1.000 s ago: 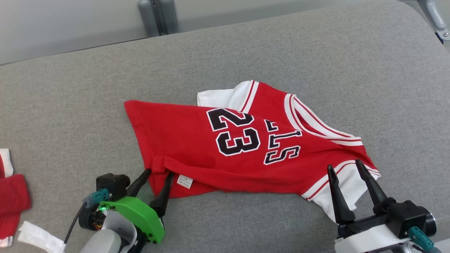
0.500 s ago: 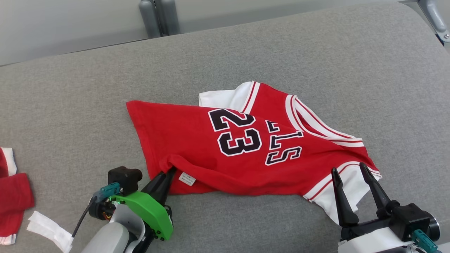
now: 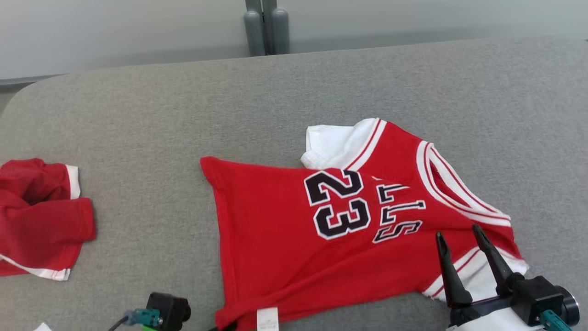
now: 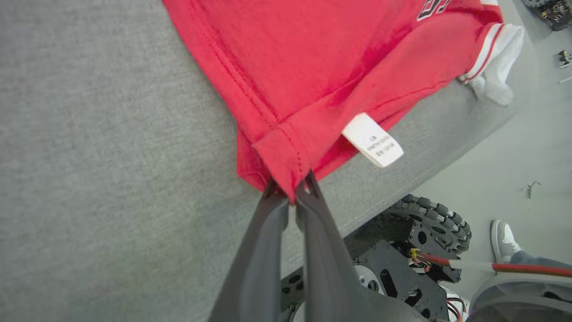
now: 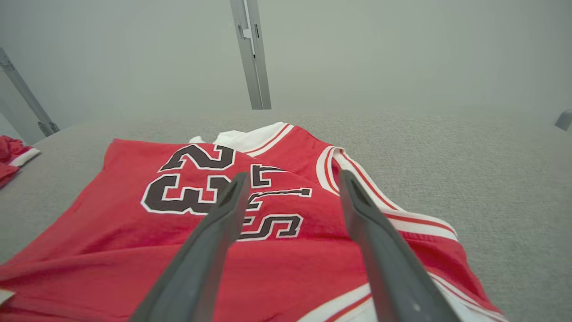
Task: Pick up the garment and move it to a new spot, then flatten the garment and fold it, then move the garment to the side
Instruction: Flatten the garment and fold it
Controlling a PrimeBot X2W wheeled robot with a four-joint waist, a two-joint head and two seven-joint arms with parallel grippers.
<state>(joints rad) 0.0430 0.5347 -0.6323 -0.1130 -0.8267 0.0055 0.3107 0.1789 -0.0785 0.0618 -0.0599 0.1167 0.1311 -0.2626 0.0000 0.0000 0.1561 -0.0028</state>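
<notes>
Head view has the red jersey (image 3: 285, 248) spread on the grey padded surface (image 3: 138, 128), number 23 up, reaching its near edge. The right gripper (image 3: 458, 231) is poised over its white-trimmed right end, fingers apart. At the near hem corner the left gripper (image 4: 291, 190) is clamped tight on the fabric beside the white label (image 4: 373, 146) — another red garment (image 3: 41, 220) lies well off to the left.
</notes>
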